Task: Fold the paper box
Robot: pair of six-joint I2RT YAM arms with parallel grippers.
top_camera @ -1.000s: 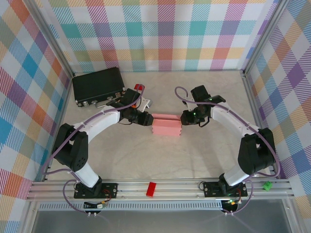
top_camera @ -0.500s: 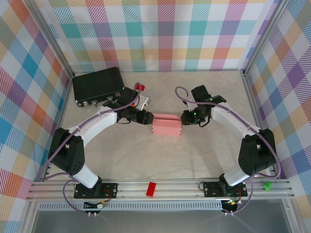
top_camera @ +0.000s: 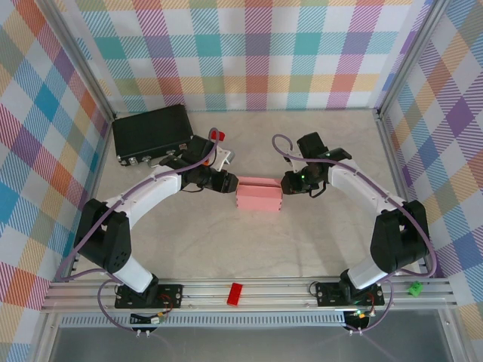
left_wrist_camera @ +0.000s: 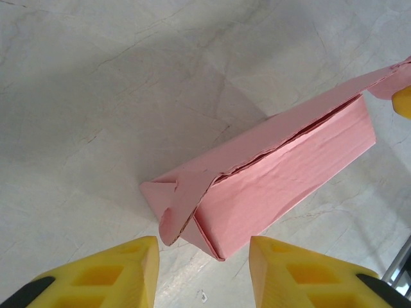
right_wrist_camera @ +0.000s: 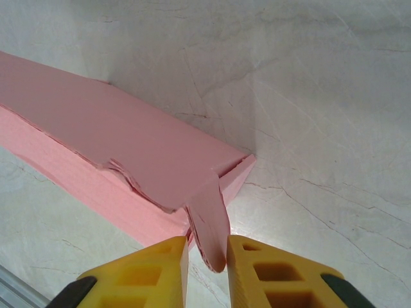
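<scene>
"Where could I pass?"
"The table (top_camera: 256, 249) on the near side of the paper box (top_camera: 259, 197) was bare and wide."
"What stood in the way?"
"The black case (top_camera: 153, 132) behind my left arm (top_camera: 151, 188), in the far left corner."

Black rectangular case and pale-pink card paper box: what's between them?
Top view: the left gripper and its wrist lie between the black case and the paper box.
</scene>
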